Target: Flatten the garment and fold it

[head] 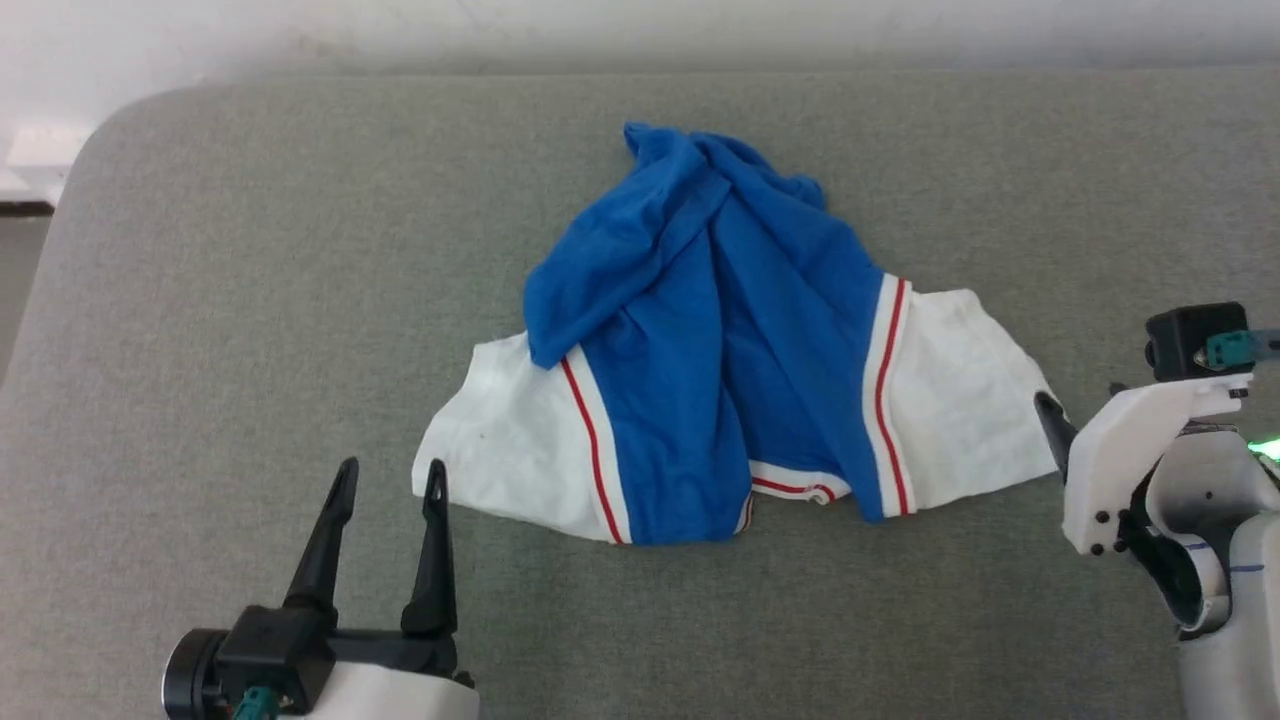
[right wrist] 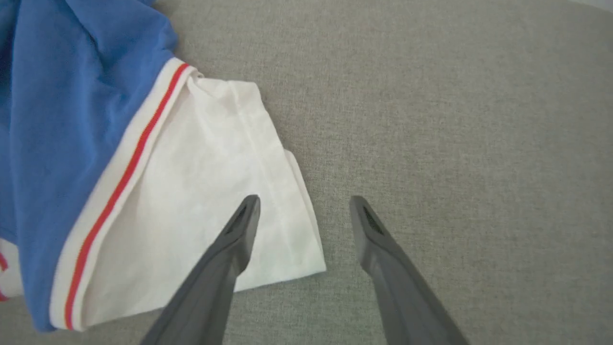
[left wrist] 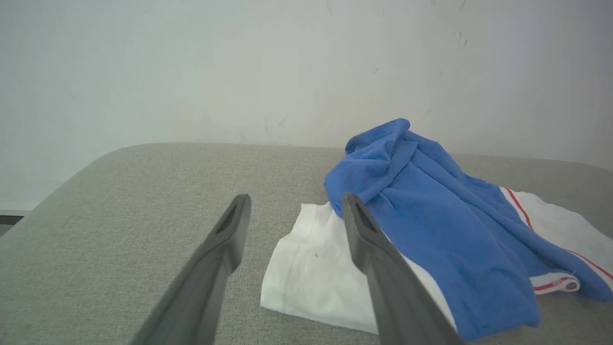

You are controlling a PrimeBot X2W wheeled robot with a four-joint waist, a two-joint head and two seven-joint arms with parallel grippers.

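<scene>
Lying crumpled mid-surface on grey fabric-covered counter [head: 250, 300], royal-blue jersey T-shirt w/ white red-striped sleeves [head: 720, 340] is neither flattened nor folded, task approx. at start; left hand [head: 392, 467] & right hand [right wrist: 304, 200] wide open, empty, beside sleeves.

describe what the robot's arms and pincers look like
The left pincer and right pincer each have two long dark tapered fingers, slotted near the tips. Mounts are black with teal connectors; the forearms are pale white shells, the right showing a green light.
</scene>
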